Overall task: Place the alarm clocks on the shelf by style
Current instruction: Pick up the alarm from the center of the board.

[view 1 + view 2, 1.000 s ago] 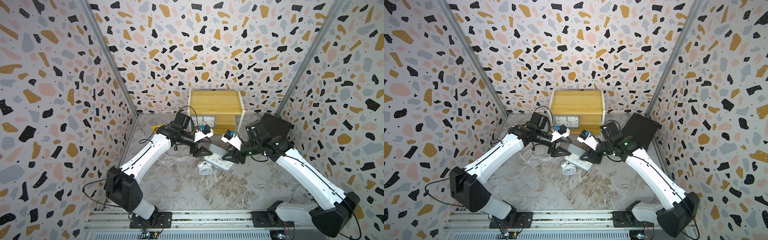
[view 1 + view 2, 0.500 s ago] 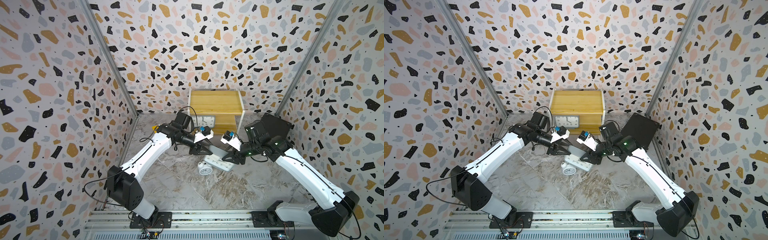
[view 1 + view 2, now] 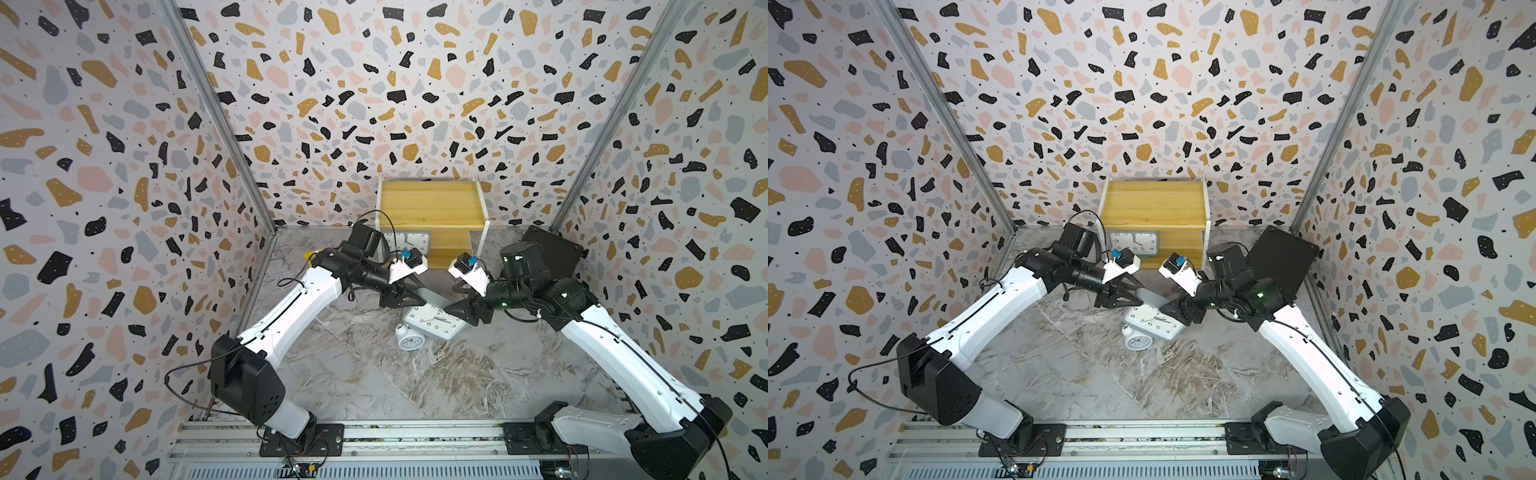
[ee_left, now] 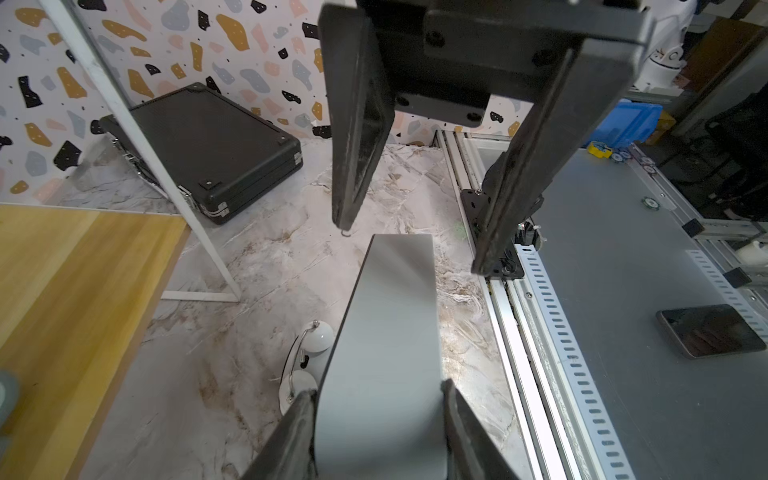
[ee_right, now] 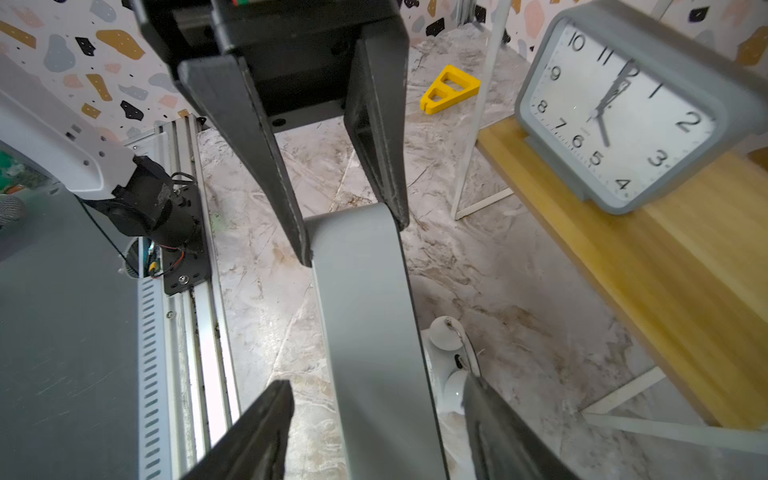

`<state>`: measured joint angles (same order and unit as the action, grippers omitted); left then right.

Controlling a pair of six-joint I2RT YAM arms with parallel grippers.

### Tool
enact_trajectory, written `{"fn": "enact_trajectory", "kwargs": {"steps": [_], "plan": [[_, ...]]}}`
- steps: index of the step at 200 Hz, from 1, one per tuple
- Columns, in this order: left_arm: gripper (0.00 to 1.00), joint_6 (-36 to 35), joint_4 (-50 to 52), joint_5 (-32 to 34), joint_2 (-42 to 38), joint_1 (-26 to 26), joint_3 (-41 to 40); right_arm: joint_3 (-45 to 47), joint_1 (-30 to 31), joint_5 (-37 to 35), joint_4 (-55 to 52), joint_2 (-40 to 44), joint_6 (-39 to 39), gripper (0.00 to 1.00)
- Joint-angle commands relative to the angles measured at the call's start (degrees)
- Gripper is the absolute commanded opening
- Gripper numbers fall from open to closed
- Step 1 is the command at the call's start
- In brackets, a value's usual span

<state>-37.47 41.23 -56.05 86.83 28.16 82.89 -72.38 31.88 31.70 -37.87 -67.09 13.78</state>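
Observation:
A rectangular grey-cased alarm clock [image 3: 434, 322] hangs tilted between both arms, dial facing the front. My left gripper [image 4: 378, 390] is shut on one end of its case [image 4: 390, 332], both fingers pressed to its sides. At the other end my right gripper [image 5: 376, 384] stands open, with its fingers clear of the case [image 5: 365, 316]. A small round white twin-bell clock [image 3: 409, 338] stands on the floor just under the grey one. A second grey clock [image 5: 623, 112] stands on the lower board of the shelf [image 3: 432, 203] at the back wall.
A black case [image 3: 548, 249] lies at the back right beside the shelf. A yellow plastic part [image 5: 451, 89] lies on the marble floor past the shelf's white leg. Patterned walls close in three sides, and a metal rail [image 3: 374, 436] runs along the front.
My left gripper has shut on the grey clock's end. The right gripper's jaws have spread off the clock they were gripping.

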Motion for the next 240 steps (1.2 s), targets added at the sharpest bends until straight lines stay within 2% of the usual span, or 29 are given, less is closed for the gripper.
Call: {"fn": "enact_trajectory", "kwargs": {"steps": [1,41,75,98,135,159,240], "plan": [[0.08,7.0,-8.7,-1.3,-5.4,-0.8,-1.9,1.8,-2.9,2.3,6.3,2.8,-4.2,0.75],[0.06,12.5,-15.0,-0.5,-9.1,-2.6,-5.5,6.1,-8.7,7.2,11.4,5.2,-7.6,0.76],[0.06,18.0,-19.2,-0.6,-12.3,-4.4,-6.2,10.4,-14.7,17.1,19.3,8.0,-11.9,0.82],[0.06,21.1,-20.9,2.1,-14.8,-4.7,-6.6,11.4,-15.3,19.6,21.1,9.3,-11.4,0.88],[0.06,28.1,-29.4,5.0,-18.9,-4.8,-10.5,12.3,-16.2,26.0,25.9,8.9,-14.3,0.90],[0.07,29.8,-30.4,3.0,-20.1,-4.8,-11.3,12.3,-16.3,27.4,27.6,8.4,-15.5,0.91],[0.07,37.8,-43.0,-3.5,-21.3,-4.8,-13.7,12.2,-16.4,30.0,30.4,7.1,-18.1,0.89]]}}
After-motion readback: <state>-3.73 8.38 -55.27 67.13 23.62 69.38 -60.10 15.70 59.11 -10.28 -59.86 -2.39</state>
